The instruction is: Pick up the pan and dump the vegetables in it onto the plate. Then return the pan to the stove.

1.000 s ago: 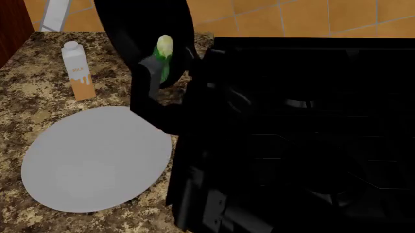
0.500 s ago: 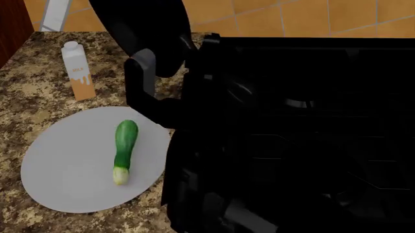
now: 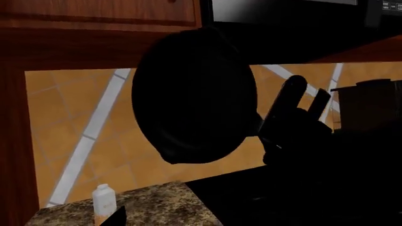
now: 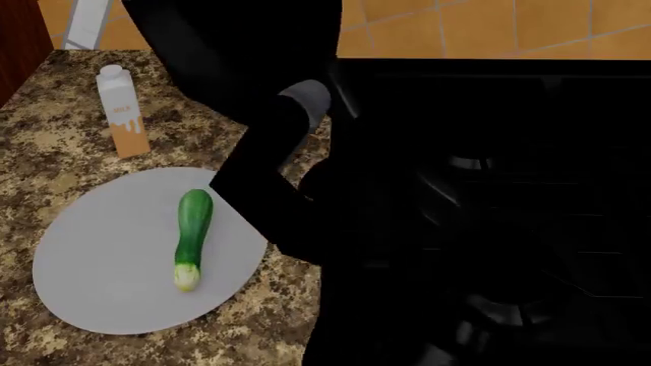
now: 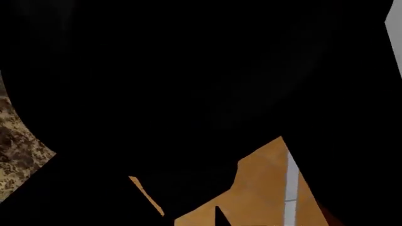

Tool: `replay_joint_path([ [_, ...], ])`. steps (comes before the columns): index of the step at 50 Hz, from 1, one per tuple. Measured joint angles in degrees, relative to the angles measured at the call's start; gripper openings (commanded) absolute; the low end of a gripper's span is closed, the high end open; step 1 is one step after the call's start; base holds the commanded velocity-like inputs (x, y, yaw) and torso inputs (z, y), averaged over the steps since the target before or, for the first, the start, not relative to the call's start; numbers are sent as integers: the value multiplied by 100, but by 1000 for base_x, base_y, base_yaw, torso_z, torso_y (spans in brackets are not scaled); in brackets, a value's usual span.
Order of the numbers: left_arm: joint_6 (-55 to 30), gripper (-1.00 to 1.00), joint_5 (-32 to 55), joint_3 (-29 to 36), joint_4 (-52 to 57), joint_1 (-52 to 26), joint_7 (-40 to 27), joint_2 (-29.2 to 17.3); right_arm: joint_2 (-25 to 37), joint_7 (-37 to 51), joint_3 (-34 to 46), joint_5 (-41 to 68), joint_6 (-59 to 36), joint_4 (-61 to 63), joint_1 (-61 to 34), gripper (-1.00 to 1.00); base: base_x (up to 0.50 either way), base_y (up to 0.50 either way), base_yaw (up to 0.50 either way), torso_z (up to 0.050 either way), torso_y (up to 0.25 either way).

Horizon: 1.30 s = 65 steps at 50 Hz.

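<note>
Granite tabletop (image 4: pixel 61 145) is carrying the plate (image 4: pixel 112 259) and a milk carton (image 4: pixel 121 110), standing upright behind it.

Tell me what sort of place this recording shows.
A simulated home kitchen, most likely: a black stove set into a speckled granite counter, orange tiled backsplash, and a small milk carton standing there.

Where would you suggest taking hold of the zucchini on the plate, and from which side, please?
I would grip the zucchini across its dark green middle, coming straight down from above. It lies flat on the plate, long axis running roughly front to back, pale stem end nearest the robot, so fingers closing across its width should fit. The sides look open; the milk carton stands well clear.
</note>
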<state>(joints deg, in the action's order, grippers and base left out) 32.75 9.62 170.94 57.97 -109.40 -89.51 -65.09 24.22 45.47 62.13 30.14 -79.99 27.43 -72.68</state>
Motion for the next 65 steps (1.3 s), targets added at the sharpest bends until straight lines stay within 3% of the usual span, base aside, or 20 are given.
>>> replay_joint_path([
  [16,18,100,451,-436,-156,177,120,142,1070,2104,-1771,3638,-657,1504,-77,-100,-51,-500,0,0,1],
  [26,-97,100,562,-654,-135,319,174,190,1646,2916,-2411,4964,-542,1740,-156,-100,-7,-500,0,1,1],
  [44,-308,100,800,-1010,-75,513,264,338,2472,2339,-2761,4752,294,1714,286,-100,0,-500,0,1,2],
  [65,-406,100,915,-1196,-1,588,400,307,2584,1924,-2663,4588,538,1508,287,-100,0,-500,0,0,1],
])
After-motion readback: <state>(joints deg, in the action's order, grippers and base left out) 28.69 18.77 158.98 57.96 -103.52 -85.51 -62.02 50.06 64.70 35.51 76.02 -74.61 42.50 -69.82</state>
